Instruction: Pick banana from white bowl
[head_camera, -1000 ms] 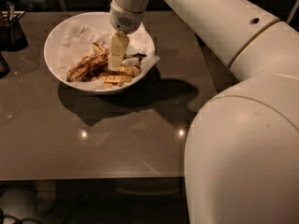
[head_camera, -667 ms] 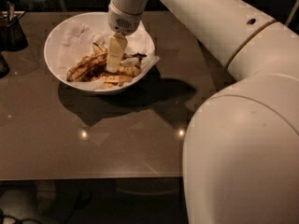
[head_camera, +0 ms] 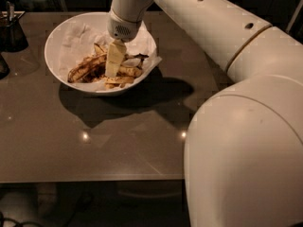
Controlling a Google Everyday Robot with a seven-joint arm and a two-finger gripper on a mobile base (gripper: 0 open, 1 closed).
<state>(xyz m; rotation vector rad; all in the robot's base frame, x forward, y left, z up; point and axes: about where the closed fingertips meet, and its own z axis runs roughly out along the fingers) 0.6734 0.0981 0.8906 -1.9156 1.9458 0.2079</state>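
Camera view looks down on a dark counter point(head_camera: 94, 145) whose near edge runs across the lower part of the frame and whose far edge lies just behind the bowl point(head_camera: 49, 63). The bowl stands toward the far left, well back from the near edge. A broad bare stretch of counter lies in front of it, and more to its right as far as the arm point(head_camera: 213, 27), whose bulk fills the right side.

One pincer point(head_camera: 113, 72) points down at a slant inside the bowl, near its middle, its tip among the fruit. Whether it is released, clenched or grasping anything cannot be told.

There is one white bowl, lined with one crumpled sheet of paper point(head_camera: 75, 34) that spills over the right rim. The banana point(head_camera: 84, 70), long and streaked brown, lies in the bowl's left half, just left of the pincer. Several shorter pieces lie around and under the tip, too tangled to count. One dark container point(head_camera: 12, 30) stands at the far left corner, well apart from the bowl.
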